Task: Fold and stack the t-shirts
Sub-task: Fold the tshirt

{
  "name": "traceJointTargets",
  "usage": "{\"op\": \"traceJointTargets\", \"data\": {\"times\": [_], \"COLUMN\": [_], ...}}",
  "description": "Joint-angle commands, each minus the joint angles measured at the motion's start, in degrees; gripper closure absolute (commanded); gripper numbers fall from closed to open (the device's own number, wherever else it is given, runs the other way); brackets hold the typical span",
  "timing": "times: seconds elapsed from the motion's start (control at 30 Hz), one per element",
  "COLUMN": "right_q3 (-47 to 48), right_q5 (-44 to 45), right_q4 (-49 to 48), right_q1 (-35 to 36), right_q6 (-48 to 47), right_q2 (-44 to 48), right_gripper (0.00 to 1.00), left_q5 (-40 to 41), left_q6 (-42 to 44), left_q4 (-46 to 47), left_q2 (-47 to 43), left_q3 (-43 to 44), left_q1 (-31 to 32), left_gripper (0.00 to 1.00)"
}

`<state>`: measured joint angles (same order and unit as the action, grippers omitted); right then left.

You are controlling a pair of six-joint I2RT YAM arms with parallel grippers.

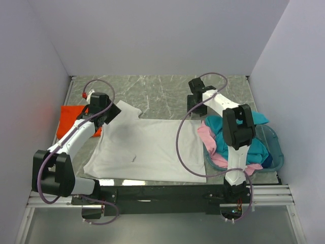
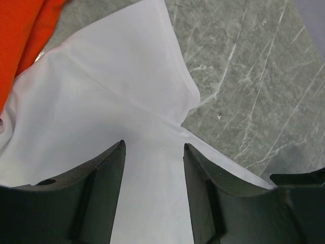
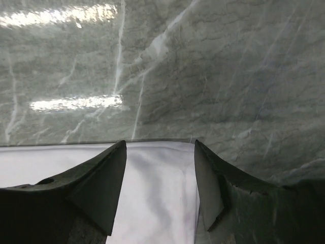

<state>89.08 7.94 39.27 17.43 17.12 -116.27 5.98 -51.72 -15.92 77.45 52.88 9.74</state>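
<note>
A white t-shirt (image 1: 147, 147) lies spread flat on the marble table, one sleeve (image 1: 124, 111) pointing to the far left. My left gripper (image 1: 107, 118) is open well above the shirt by that sleeve's armpit; the left wrist view shows the sleeve (image 2: 137, 66) ahead of the fingers (image 2: 101, 193). My right gripper (image 1: 195, 104) is open above the shirt's far right corner (image 3: 167, 178). An orange t-shirt (image 1: 71, 121) lies at the left wall and shows in the left wrist view (image 2: 20, 35). Pink (image 1: 208, 140) and teal (image 1: 256, 147) shirts sit in the basket.
A translucent teal plastic basket (image 1: 277, 152) stands at the right edge, beside the right arm. Purple cables loop from both arms over the shirt. White walls close in the table on three sides. Bare marble (image 1: 162, 94) lies beyond the shirt.
</note>
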Motion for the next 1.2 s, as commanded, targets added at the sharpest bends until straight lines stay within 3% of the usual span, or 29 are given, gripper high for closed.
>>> {"op": "traceJointTargets", "data": {"times": [0.0,0.43,0.9,1.17], "right_q3": [2.5,1.0,-2.6,-4.1], "right_q5": [1.6,-2.0,-7.3,-7.8], "right_q4": [1.9,6.4,4.2,2.4], "right_q1": [-1.0,-4.5,-5.0,-5.0], "right_q6": [-2.0,-6.1,-6.8,-6.8], "right_q2": [-1.9,-1.1,1.2,0.3], "right_gripper": [0.38,0.41,0.43,0.54], "left_q5": [-1.8,-2.3,-3.2,-2.2], "left_q6": [0.2,1.3,0.0,1.7], "left_q4": [2.5,2.8,3.7,2.8], "left_q2": [-0.7,-1.0,-2.7,-1.8], "left_q3": [-1.1,-1.8,-6.0,-4.6], "left_q1": [0.3,0.3,0.5,0.5], "left_gripper": [0.44,0.44,0.44,0.44]}}
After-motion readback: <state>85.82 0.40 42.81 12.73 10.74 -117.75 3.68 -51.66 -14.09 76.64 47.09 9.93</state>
